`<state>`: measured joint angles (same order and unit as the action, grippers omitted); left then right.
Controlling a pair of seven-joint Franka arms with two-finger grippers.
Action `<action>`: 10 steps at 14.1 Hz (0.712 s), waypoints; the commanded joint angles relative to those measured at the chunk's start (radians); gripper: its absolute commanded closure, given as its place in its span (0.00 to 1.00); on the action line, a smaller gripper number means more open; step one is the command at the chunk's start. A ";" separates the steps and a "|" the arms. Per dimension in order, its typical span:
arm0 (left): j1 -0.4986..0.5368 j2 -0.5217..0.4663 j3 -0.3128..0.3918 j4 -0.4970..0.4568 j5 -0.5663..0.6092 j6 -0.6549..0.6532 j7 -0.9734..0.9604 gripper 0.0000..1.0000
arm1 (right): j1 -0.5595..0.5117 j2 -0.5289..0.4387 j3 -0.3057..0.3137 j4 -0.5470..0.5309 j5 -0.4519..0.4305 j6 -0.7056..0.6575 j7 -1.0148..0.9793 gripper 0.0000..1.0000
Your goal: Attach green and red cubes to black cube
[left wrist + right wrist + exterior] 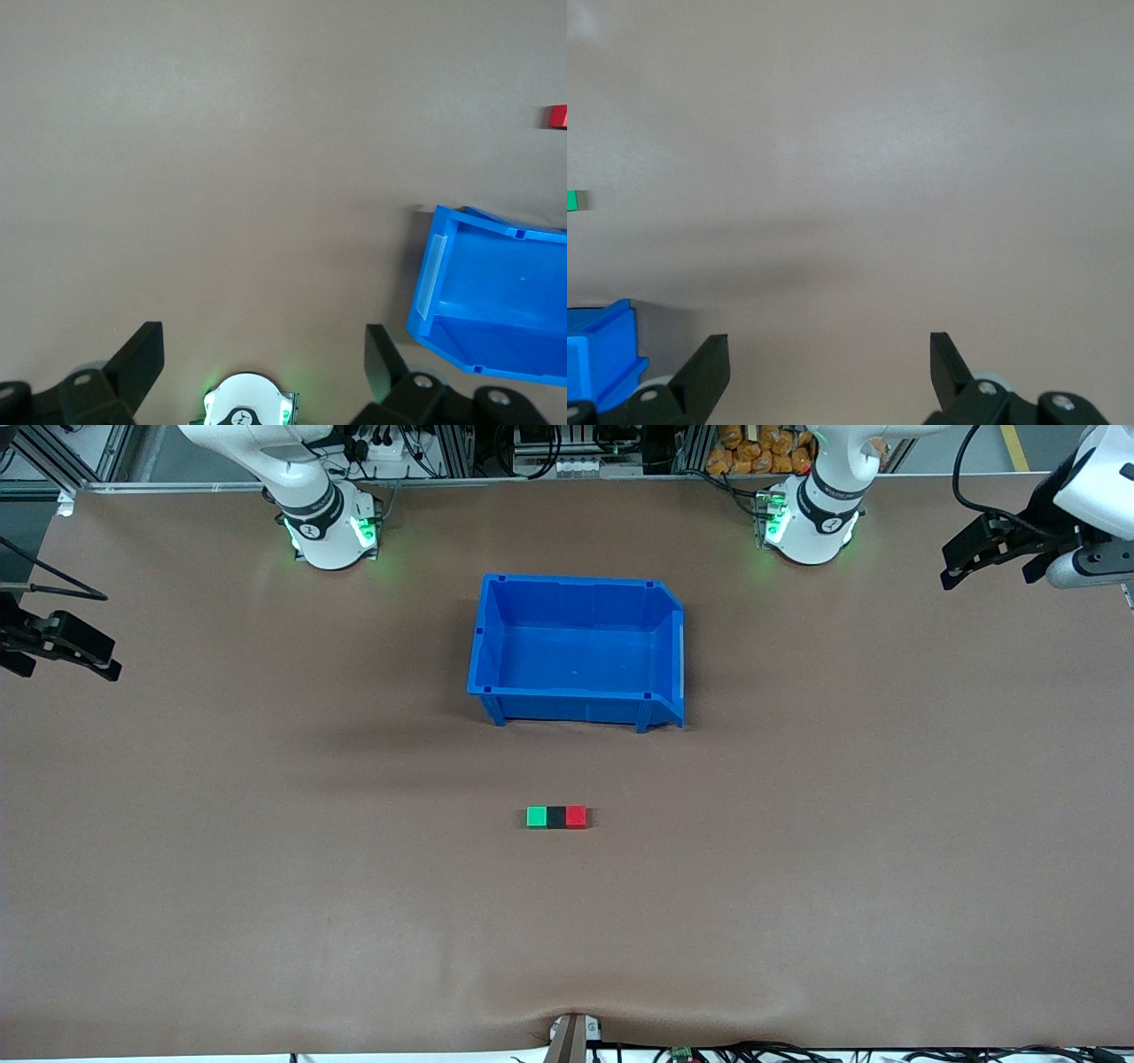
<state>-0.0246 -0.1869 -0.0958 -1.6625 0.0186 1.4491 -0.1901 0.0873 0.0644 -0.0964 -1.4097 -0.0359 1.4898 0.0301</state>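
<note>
Three cubes sitting joined near the blue bin (576,646): green cube (536,817), black cube (555,817), red cube (576,817). Left gripper (264,359) and right gripper (829,367) hanging wide apart, holding nothing, over the table ends. Risking only a knocked-apart row on re-approaching.

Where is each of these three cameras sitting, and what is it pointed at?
Front view: high across the table, facing both bases, over the blue bin and the joined green cube, black cube, red cube.
Left wrist view: looks down past the open left gripper at its own base, bin and red cube.
Right wrist view: looks down past the open right gripper at table, bin corner and green cube.
All share the bin.
</note>
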 commanded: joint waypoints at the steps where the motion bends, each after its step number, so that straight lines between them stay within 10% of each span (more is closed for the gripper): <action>1: 0.003 0.014 0.004 0.027 -0.002 -0.024 0.020 0.00 | 0.012 0.008 0.000 0.025 -0.009 -0.014 -0.001 0.00; 10: 0.002 0.029 -0.004 0.052 0.035 -0.041 0.035 0.00 | 0.016 0.008 0.000 0.025 -0.013 -0.014 -0.001 0.00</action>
<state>-0.0246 -0.1766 -0.0962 -1.6555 0.0338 1.4332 -0.1763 0.0994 0.0644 -0.0960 -1.4087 -0.0359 1.4898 0.0301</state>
